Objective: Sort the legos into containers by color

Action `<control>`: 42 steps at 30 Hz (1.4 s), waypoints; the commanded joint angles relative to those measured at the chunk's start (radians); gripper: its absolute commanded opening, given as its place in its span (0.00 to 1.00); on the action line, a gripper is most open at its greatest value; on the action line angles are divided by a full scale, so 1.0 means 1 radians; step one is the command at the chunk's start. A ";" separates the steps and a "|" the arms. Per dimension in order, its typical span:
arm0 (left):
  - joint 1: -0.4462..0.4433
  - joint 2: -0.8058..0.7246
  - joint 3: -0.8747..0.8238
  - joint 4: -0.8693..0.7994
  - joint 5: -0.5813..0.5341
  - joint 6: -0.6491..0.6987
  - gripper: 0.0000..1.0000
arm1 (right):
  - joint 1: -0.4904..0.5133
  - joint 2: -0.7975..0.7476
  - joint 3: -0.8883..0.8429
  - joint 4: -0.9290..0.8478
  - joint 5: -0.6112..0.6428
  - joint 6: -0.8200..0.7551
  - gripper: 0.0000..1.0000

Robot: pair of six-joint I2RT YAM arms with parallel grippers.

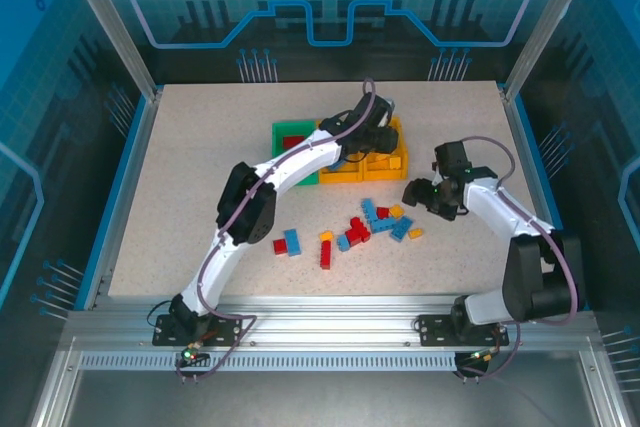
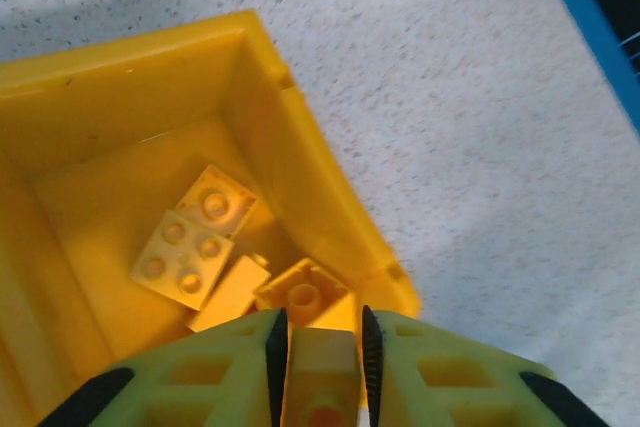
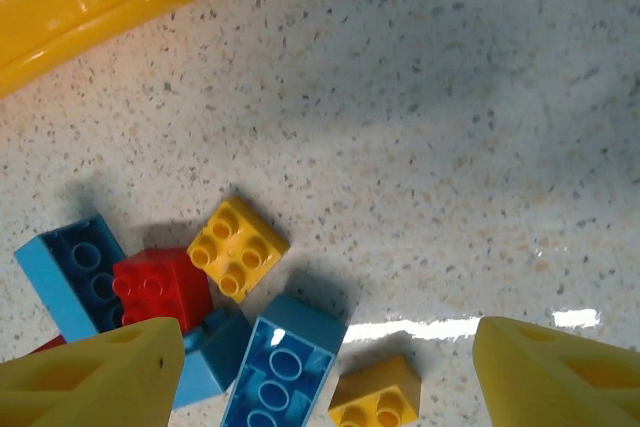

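- Left pincer: clamps a yellow brick between both pads, above the right-end bin of the row of bins.
- Left wrist view: looks down into that yellow bin and picks out several more yellow bricks lying loose on its floor, studs up or tilted, with the held brick above them.
- Top view: too coarse to read that grip, but lays out the whole row, with a green bin at the left end, red bricks inside it, and two orange-yellow bins joined to its right.
- Right pincer: stands wide open with nothing between its fingers, just off the right end of the row, on its near side.
- Right wrist view: resolves single pieces under those fingers, namely a yellow four-stud brick touching a red brick, a dark-blue brick against the red one, a long light-blue brick and a small yellow one beside it; catches one corner of a yellow bin at the upper left edge.
- Loose legos: lie mixed in red, blue and yellow on the table, on the near side of the row, all outside the bins.
- Top view again: adds a few stragglers nearer the left end of the row, among them a blue brick next to a small red one, and a red brick standing apart from the main cluster.
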 commanded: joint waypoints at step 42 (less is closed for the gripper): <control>0.029 -0.721 -1.143 -0.196 -0.100 -0.341 0.79 | 0.103 -0.045 0.021 -0.011 0.063 0.002 0.79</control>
